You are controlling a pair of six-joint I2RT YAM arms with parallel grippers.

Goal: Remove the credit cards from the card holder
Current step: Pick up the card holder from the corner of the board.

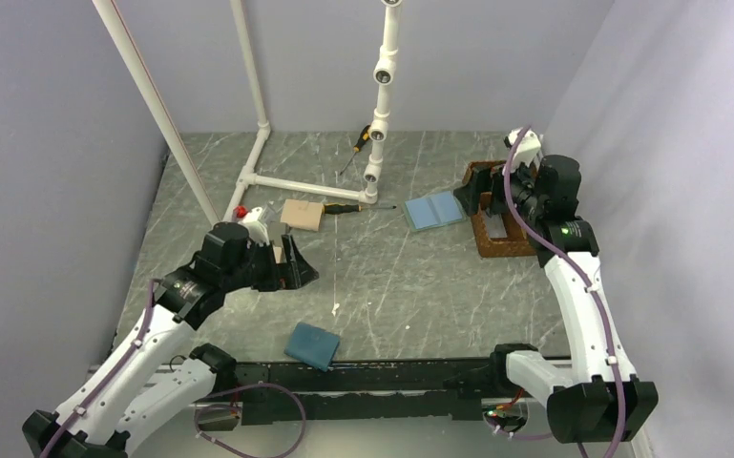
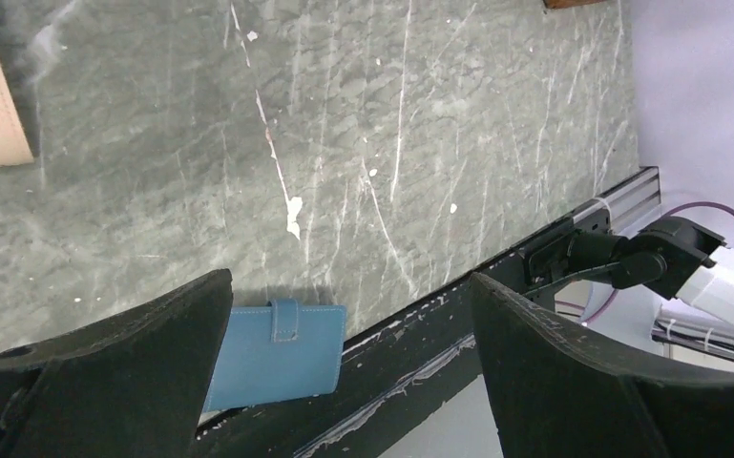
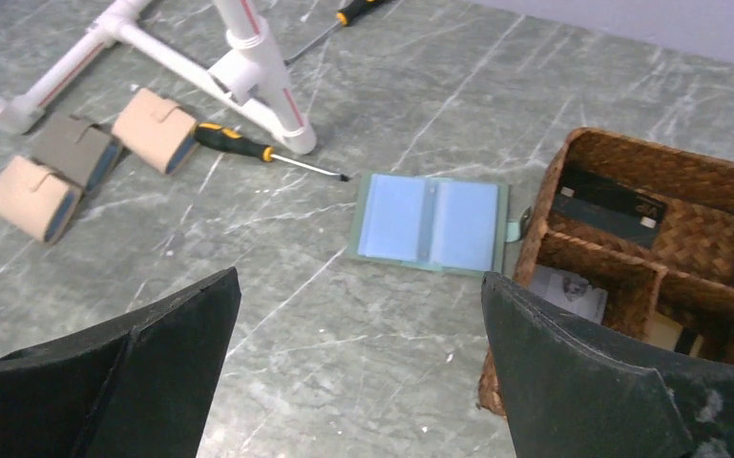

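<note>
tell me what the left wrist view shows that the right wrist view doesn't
Only left wrist: the closed dark teal-blue bifold card holder, beside a black rail. Only right wrist: the open pale blue bifold folder, white plastic pipe frame, yellow-handled screwdriver. Both: grey-green marble tabletop and an open black tool, left tool and right tool.

1. A grey-green marbled table (image 1: 420, 286) carries a white pipe frame (image 1: 296, 183) at its far left.
2. A pale blue folder (image 3: 429, 222) lies open just beside a woven basket (image 3: 630, 157) divided into compartments.
3. A yellow-and-black screwdriver (image 3: 239, 145) lies by the frame's foot; a second screwdriver (image 1: 358, 143) lies farther back.
4. Two tan card holders flank a grey card holder near the frame.
</note>
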